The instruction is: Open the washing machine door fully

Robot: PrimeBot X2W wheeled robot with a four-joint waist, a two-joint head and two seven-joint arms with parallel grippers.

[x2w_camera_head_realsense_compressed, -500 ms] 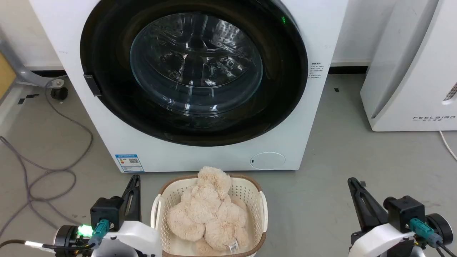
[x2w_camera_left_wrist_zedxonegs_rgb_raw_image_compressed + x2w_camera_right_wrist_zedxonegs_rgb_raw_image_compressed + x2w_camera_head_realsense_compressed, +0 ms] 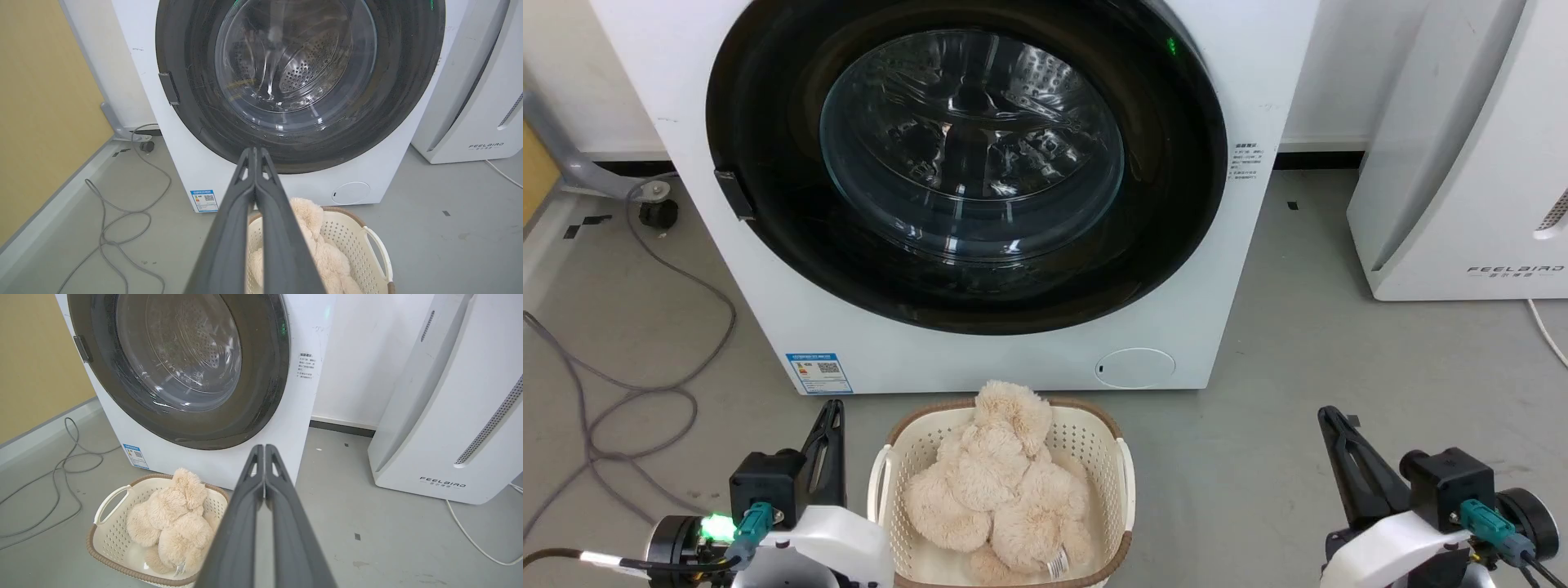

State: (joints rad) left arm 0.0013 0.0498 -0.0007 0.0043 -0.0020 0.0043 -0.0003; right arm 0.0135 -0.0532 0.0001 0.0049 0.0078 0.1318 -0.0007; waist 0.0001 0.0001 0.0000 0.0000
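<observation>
Both end effectors (image 2: 254,150) (image 2: 264,446) closed, seemingly empty

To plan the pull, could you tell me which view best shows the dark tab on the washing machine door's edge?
The left wrist view: the tab appears largest and clearest there. The head view shows it smaller, at the washing machine door's left edge; the right wrist view shows it small and slanted, near that picture's left side.
</observation>
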